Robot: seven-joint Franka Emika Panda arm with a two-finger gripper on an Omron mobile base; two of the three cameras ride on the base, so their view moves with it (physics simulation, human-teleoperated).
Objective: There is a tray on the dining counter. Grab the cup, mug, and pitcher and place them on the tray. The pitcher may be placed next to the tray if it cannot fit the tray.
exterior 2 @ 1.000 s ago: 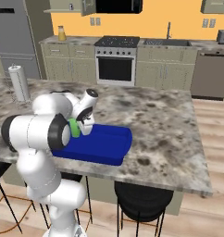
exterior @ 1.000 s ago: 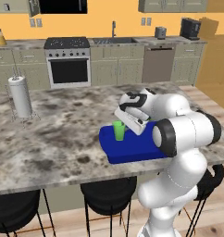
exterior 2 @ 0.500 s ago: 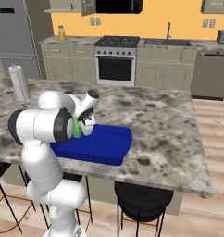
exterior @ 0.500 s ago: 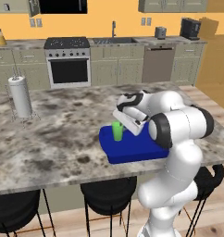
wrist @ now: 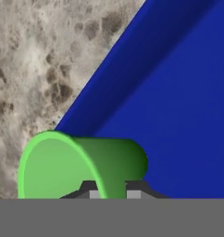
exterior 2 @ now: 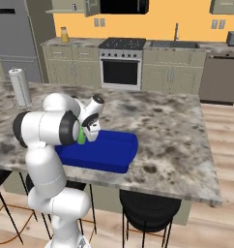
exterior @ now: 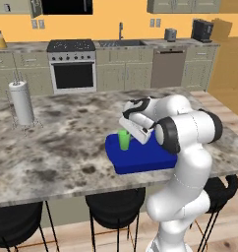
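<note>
From the left base camera: long speckled grey-brown marble dining counter carrying a shallow bright blue tray, small plain green cup upright over its far-left corner, pinched at the rim by the two-finger gripper; white paper-towel roll far left, steel oven range against the yellow back wall. From the right base camera: same blue tray near the counter's front edge, black round stools underneath, pale wood floor to the right. Down the hand camera: green cup rim clamped between narrow dark fingertips, blue tray floor beyond, speckled stone at upper left.
</note>
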